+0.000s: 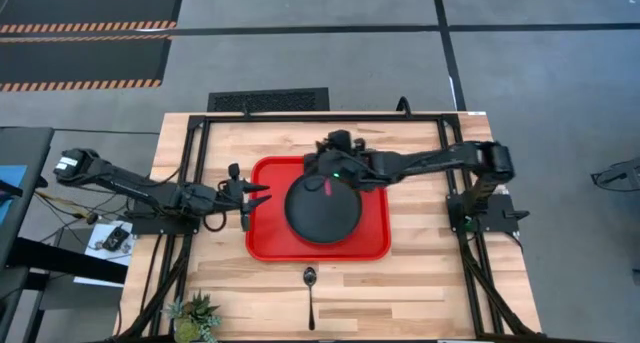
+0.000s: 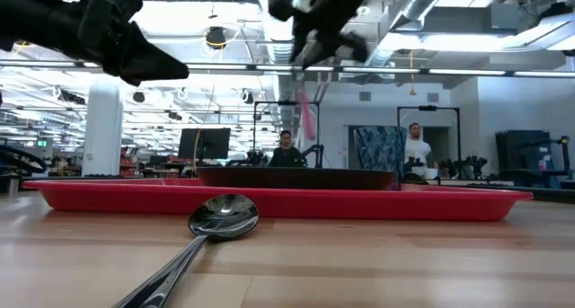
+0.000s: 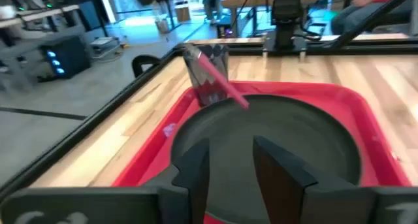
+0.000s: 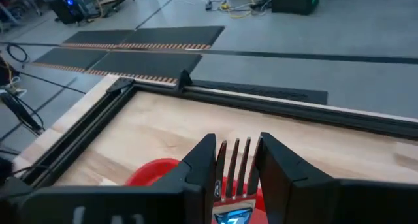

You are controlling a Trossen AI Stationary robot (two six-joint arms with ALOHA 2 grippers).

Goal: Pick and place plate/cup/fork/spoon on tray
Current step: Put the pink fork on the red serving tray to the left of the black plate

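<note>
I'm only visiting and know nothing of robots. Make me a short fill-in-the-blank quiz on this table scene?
1. The black plate sits on the red ____.
2. The right claw is shut on the ____.
3. The spoon lies on the bare ____, outside the tray.
4. The left claw, at the tray's edge, holds ____.

Missing words: tray; fork; table; nothing

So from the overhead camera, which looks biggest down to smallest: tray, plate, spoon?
1. the tray
2. the plate
3. the spoon
All three lie at table level, so nearness hardly skews it.
</note>
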